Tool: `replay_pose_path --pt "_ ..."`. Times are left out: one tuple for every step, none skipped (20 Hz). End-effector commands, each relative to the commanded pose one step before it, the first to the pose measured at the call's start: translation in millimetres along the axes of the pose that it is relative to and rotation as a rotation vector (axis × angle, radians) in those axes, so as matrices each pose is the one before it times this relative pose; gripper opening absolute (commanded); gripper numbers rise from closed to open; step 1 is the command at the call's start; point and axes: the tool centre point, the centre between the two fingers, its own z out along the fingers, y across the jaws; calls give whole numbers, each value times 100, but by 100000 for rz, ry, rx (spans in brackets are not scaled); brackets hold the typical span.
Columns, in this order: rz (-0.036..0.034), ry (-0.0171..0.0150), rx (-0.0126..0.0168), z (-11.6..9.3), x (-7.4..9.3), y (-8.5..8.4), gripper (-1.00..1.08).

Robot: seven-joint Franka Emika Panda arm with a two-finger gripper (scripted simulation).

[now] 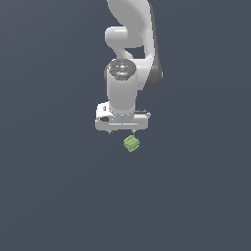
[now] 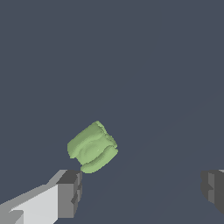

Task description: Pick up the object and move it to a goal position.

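Green lumpy object point(image 2: 92, 147) lies on the dark floor point(image 1: 49, 196), just off the near finger point(image 2: 69, 194), outside the gap. Gripper point(image 2: 142, 190) spread wide, 2 fingers well apart, holding nothing. Exterior view: object point(image 1: 131, 143) just below the gripper point(image 1: 121, 131), slightly right.

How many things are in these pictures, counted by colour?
Light-green: 1, the ridged block, lying free.
White: 1, the robot arm with its claw, fingers apart and empty.
Total: 2.
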Motion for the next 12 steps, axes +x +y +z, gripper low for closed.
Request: replay_pose_path --pt "-676 42 15 74 -2 -108 100" --pt "-529 33 0 65 -6 -36 100" --pt "-672 33 -4 83 -9 -38 100" --pt "-819 38 -5 101 -12 -43 100" --pt "-980 50 -3 120 -13 -57 100" --pt "-1147 68 0 140 -13 -75 100" --pt "-1309 84 4 159 -13 -91 100" --pt "-1466 98 7 177 -13 -106 100" --pt "-1616 108 8 194 -14 -117 100" --pt "-1765 115 9 211 -16 -126 100" --pt "-1915 124 11 229 -17 -135 100" --pt "-2072 137 15 246 -17 -149 100"
